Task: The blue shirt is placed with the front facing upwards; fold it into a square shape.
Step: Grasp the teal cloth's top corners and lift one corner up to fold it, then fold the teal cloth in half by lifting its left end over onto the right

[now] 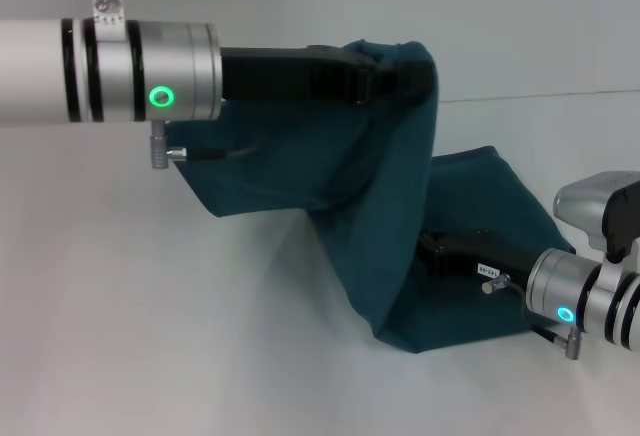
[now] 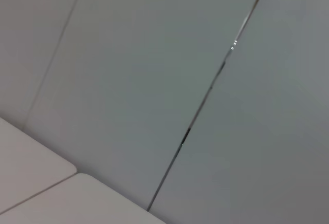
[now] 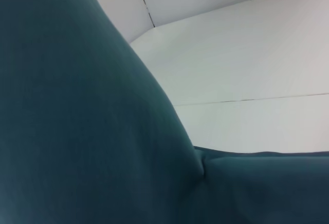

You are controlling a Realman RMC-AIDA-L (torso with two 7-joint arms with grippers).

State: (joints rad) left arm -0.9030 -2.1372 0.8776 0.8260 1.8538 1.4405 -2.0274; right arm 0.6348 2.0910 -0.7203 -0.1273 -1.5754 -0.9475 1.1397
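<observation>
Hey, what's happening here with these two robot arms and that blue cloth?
The robot is midway through folding the blue shirt on the white table. The left gripper holds one part of the shirt raised above the table, so the fabric drapes down from it. The right gripper is low, near the table, buried in the shirt's lower folds. The shirt is bunched and twisted, not yet a flat square.
</observation>
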